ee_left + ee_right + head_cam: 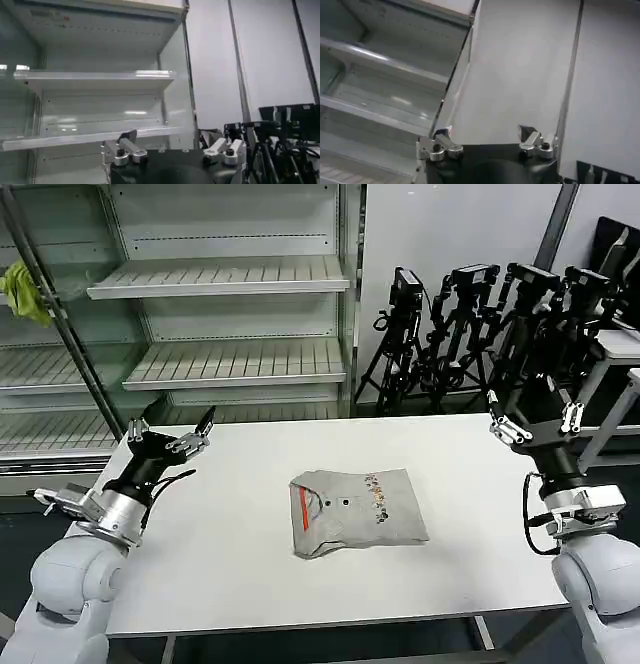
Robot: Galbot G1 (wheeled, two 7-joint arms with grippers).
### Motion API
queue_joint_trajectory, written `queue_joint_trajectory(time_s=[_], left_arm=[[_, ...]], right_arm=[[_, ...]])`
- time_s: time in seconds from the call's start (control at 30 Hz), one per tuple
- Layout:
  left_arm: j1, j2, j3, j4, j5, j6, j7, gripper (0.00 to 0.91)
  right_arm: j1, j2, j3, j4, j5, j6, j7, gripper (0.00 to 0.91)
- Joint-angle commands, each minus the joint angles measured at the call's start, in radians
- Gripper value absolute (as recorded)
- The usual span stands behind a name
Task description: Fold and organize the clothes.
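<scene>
Folded grey T-shirt (358,512) lying mid-table (240,584), nearer front edge, untouched. Left gripper (170,436) raised over left edge, fingers apart, empty. Right gripper (537,424) raised over right edge, fingers apart, empty.

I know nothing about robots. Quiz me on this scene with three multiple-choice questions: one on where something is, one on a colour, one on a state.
1. Where does the T-shirt lie?
A. On a shelf
B. Near the middle of the white table
C. In the left hand

2. What colour shows inside the T-shirt's collar?
A. Red
B. Blue
C. Black

3. How do the left hand and right hand stand?
A. Both shut on the T-shirt
B. One holds the rag
C. Both open and holding nothing

Answers:
1. B, the head view shows it folded on the tabletop between the two arms.
2. A, a red strip shows at the neck opening.
3. C, both sets of fingers are spread, raised at the table's two sides, apart from the T-shirt.
</scene>
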Motion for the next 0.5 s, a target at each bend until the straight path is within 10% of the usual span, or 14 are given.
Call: queue_joint_trajectory(time_s=[0.03, 0.5], left_arm=[[0.006, 0.001, -0.006, -0.009, -0.002, 0.003, 0.004, 0.907], [0.008, -0.008, -0.009, -0.006, -0.001, 0.005, 0.011, 0.907]], right_arm=[[0.004, 0.002, -0.001, -0.003, -0.008, -0.004, 0.005, 0.907], [0.013, 0.004, -0.006, -0.014, -0.012, -0.009, 0.000, 0.907]])
